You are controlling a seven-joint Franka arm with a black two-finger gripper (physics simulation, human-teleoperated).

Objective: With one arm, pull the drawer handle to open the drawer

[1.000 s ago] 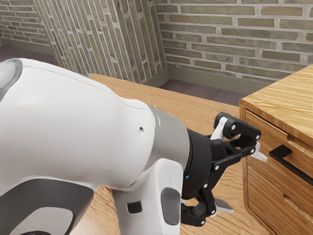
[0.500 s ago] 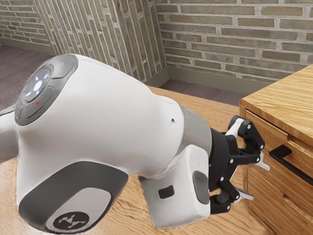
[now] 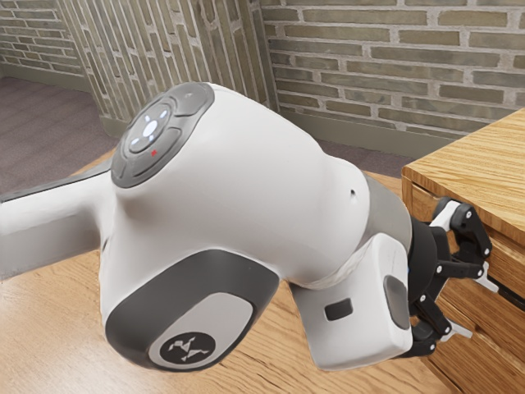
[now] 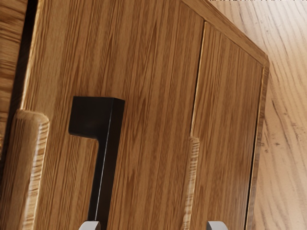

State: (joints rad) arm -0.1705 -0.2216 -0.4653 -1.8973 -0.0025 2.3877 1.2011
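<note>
At the exterior view's right: a wooden cabinet stands on a wooden table, with brick walls behind.
Arm: a large white robot arm reaches from the exterior view's left to the cabinet front.
Drawer: the top drawer looks shut, or very nearly so.
Handle: a black bar handle is fixed to the drawer front. In the exterior view a thin sliver of it shows just past the gripper.
Gripper: the black gripper is close up to the drawer front and seems not to touch the handle.
Fingers: spread wide, holding nothing. Two pale fingertips show in the wrist view, one directly in line with the bar.
Risk: one finger looks aimed at the bar instead of beside it, so pressing forward could jam the tip against the handle. Closing off-centre could catch only an edge and slip off during the pull.
</note>
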